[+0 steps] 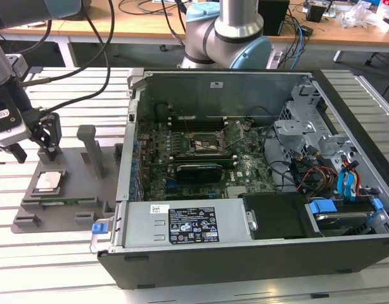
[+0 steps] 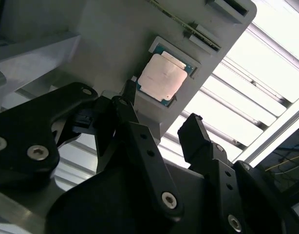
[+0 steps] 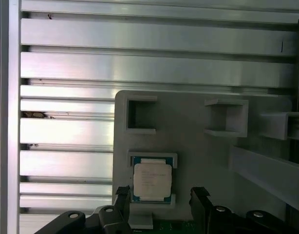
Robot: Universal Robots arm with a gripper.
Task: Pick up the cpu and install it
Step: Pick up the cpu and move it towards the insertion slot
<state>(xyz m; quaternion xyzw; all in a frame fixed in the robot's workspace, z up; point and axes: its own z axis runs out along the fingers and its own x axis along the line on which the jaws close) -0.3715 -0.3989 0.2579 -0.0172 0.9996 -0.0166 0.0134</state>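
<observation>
Barely started: cpu (image 1: 49, 180) was unpicked

Computer case (image 1: 245, 253) lay open. Grey fixture plate (image 1: 61, 218), on the exterior view's left, held the cpu in its nest. Gripper (image 1: 35, 147) hovered just above, jaws spread, empty. Pickup and install both judged undone.

Open computer case (image 1: 213, 269) sits beside grey fixture plate (image 1: 80, 190).

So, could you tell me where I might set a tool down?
Bare slatted table nearer the camera than the fixture plate, on the exterior view's left of the case. The plate and case interior are crowded.
</observation>
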